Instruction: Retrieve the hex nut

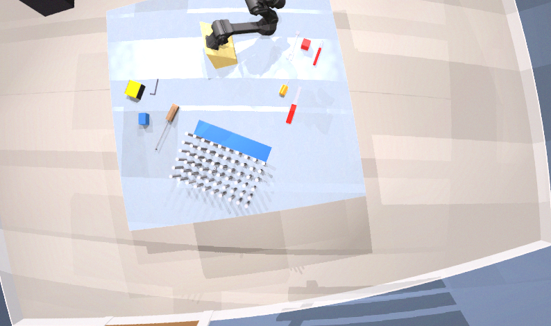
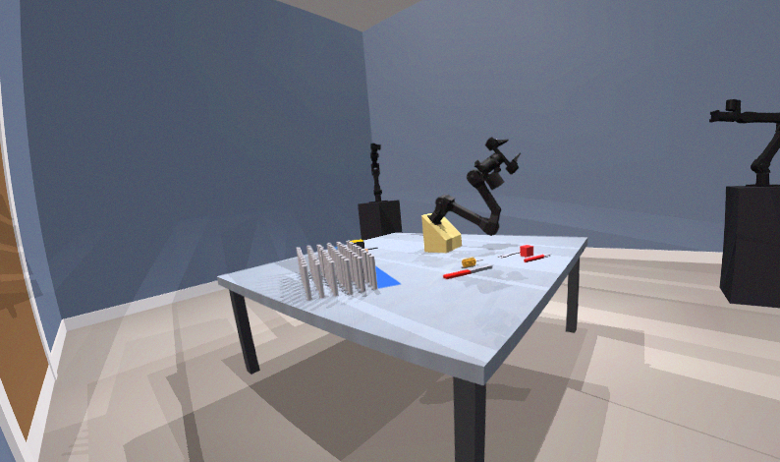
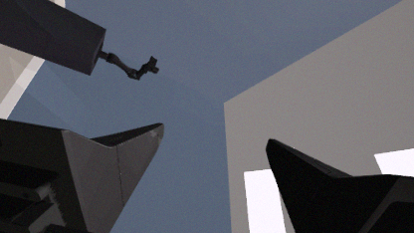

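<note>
Grey and tiny, the metal hex nut [image 1: 214, 168] sits amid the upright silvery spacers [image 1: 218, 155] [image 2: 335, 269]; lift the thin-shafted, brown-handled hook tool [image 1: 172, 112] by its handle, level. The black gripper [image 2: 509, 149] [image 3: 215, 136] is spread wide, grasping nothing.

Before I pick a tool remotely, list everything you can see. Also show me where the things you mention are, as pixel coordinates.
metal spacers [image 1: 246, 206] [image 2: 306, 281]: dozens, grey, upright at the table's door side
taped strip [image 1: 233, 141] [image 2: 386, 277]: one, blue, beside the spacers
long-shafted tool [image 1: 172, 112]: one, brown handle
bent key [image 1: 156, 87]: one, dark
cubes: one yellow-and-black [image 1: 134, 89], one blue [image 1: 143, 118], one red [image 1: 305, 44] [image 2: 527, 251]
red-handled tools: two, opposite side
stubby tool [image 1: 283, 89] [image 2: 468, 261]: one, orange handle
forked tool [image 1: 291, 52]: one, pale, by the red cube
background arms: two, black, on pedestals
arm: one, black, on a yellow base
jaws [image 2: 510, 149]: open, raised
</note>
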`<state>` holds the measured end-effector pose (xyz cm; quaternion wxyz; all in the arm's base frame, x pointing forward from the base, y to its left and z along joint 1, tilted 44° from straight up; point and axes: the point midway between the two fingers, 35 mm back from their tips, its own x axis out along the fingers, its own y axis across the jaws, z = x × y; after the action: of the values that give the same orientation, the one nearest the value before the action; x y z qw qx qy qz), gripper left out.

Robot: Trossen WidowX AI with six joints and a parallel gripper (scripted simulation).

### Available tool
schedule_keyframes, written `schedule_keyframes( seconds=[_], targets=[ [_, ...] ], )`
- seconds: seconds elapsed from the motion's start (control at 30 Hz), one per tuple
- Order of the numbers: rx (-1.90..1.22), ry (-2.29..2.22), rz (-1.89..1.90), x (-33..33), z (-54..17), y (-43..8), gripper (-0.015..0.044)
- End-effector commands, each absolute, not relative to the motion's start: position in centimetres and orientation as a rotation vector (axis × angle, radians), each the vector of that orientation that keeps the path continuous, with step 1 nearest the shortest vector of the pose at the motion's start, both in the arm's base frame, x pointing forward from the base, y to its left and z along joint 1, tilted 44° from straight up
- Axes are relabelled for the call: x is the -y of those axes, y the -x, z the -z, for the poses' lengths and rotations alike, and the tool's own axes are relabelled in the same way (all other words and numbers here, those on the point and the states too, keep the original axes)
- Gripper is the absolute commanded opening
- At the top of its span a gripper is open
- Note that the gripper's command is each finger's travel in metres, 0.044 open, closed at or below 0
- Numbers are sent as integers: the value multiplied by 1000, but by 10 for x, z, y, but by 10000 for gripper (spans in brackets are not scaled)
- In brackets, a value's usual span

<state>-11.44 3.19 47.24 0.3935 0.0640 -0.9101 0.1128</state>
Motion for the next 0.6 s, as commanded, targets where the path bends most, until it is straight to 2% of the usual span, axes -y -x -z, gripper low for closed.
schedule_keyframes(
  seconds=[0.0,0.03,0.27,0.57],
  targets=[
    [2306,-167,-276,-30,-473,114,426],
    [2295,-180,-247,-23,-475,111,440],
    [2083,-350,111,69,-492,59,440],
    [1663,-503,412,163,-476,-43,440]
  ],
)
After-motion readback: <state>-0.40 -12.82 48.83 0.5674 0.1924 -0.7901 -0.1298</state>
